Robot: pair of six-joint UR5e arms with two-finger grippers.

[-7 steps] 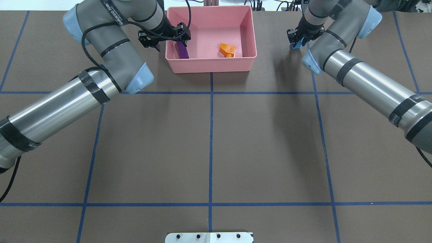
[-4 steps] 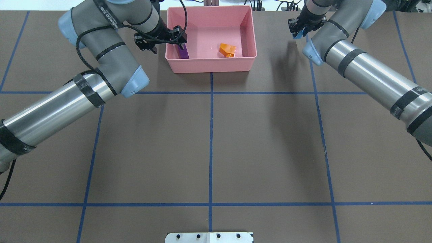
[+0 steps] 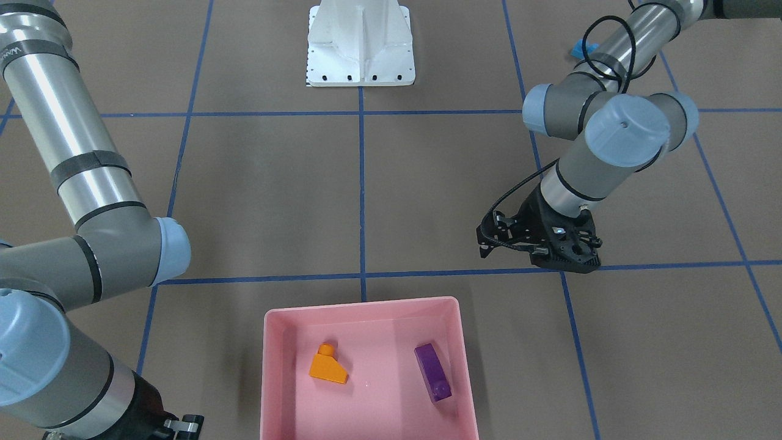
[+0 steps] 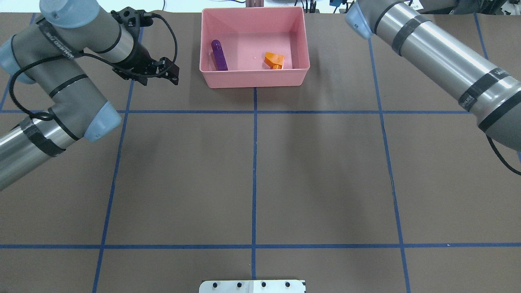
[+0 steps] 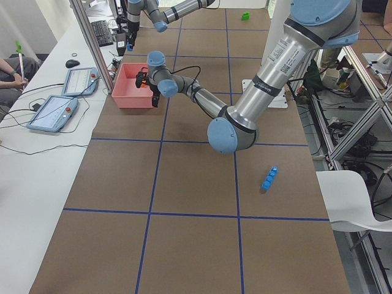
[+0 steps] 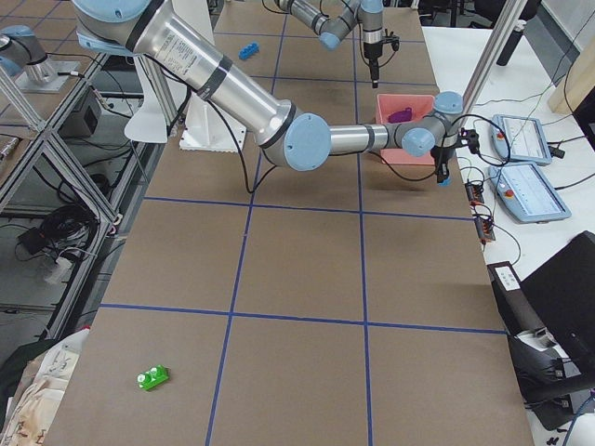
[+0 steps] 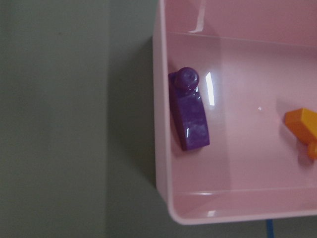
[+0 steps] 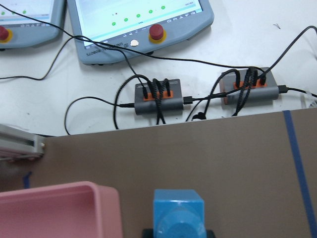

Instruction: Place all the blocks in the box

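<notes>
Now 2/5 in box point(image 4: 254, 83): purple blk point(image 4: 219, 55) at 9 o'clock, orange blk point(image 4: 274, 60); right end effector point(image 8: 177, 232) clamps tiny blue blk point(image 8: 178, 210), left end effector point(image 4: 159, 78) apart; long blue blk point(image 5: 268, 179), green blk point(image 6: 152, 376) to go.

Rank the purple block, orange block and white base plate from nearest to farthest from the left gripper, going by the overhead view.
From the left gripper:
1. Purple block, in the left side of the pink box.
2. Orange block, further right in the box.
3. White base plate, at the view's bottom edge.
</notes>
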